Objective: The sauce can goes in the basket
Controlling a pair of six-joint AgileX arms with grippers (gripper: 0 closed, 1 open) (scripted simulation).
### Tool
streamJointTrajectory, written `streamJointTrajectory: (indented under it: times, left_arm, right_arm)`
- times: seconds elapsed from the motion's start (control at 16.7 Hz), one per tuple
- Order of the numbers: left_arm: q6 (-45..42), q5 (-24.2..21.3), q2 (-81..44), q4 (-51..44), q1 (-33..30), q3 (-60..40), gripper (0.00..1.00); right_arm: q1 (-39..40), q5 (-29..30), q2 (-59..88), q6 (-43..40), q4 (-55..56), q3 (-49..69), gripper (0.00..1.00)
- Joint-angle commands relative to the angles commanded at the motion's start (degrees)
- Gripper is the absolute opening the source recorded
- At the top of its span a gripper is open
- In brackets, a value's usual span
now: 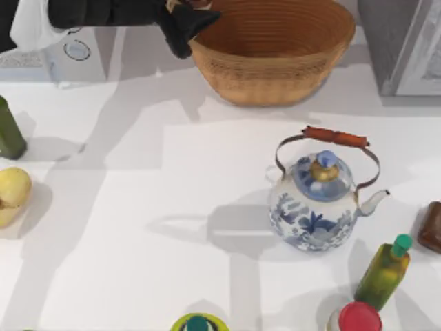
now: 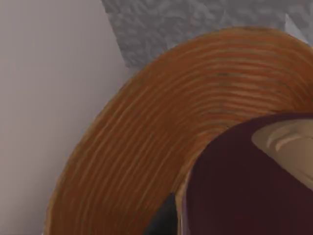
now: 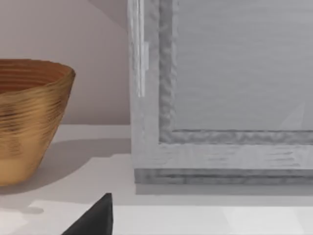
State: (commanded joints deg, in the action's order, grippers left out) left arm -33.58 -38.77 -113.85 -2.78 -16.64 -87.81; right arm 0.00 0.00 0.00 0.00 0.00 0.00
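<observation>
A rendered tabletop scene dressed like a home kitchen. The white table [image 1: 138,227] carries household goods: a woven wicker basket [image 1: 272,55] at the far edge, a blue-and-white porcelain teapot [image 1: 317,203] right of centre, a green-capped bottle [image 1: 384,272] and a red-capped container [image 1: 358,317] near the front right corner, a dark green bottle [image 1: 10,131] and a yellow fruit [image 1: 12,189] at the left edge. A grey cabinet-like unit with a recessed panel stands at the far right corner, against a bare wall.

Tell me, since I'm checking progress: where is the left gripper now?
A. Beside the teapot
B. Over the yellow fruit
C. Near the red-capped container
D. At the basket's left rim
D: the left gripper sits at the left rim of the basket, with the sauce can close before its wrist camera.
</observation>
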Motion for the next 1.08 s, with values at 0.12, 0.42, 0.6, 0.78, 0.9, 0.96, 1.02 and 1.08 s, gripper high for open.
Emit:
streamJointTrajectory:
  times: [0.12,0.42,0.6,0.78,0.9,0.96,1.02,1.08]
  left_arm:
    - [9.04,6.45,-2.68,3.49,-3.09,-4.64,0.0]
    - [24.66,15.91,-6.74,8.72,-7.68,-11.59,0.0]
    - [27.21,17.0,-7.29,9.57,-8.44,-12.56,0.0]
    - [27.21,17.0,-7.29,9.57,-8.44,-12.56,0.0]
    - [27.07,16.92,-7.16,9.47,-8.16,-12.47,0.0]
    - [27.15,17.01,-7.85,9.42,-8.28,-13.18,0.0]
    - [27.29,17.15,-9.0,9.36,-8.46,-14.39,0.0]
    - [27.44,17.34,-10.46,9.29,-8.7,-15.99,0.0]
  right_arm:
    - [0.0,0.0,0.0,0.0,0.0,0.0,1.0]
    - [0.0,0.0,0.0,0.0,0.0,0.0,1.0]
    - [0.0,0.0,0.0,0.0,0.0,0.0,1.0]
    - [0.0,0.0,0.0,0.0,0.0,0.0,1.0]
    - [0.0,0.0,0.0,0.0,0.0,0.0,1.0]
    - [0.0,0.0,0.0,0.0,0.0,0.0,1.0]
    - [0.0,0.0,0.0,0.0,0.0,0.0,1.0]
    - [0.0,0.0,0.0,0.0,0.0,0.0,1.0]
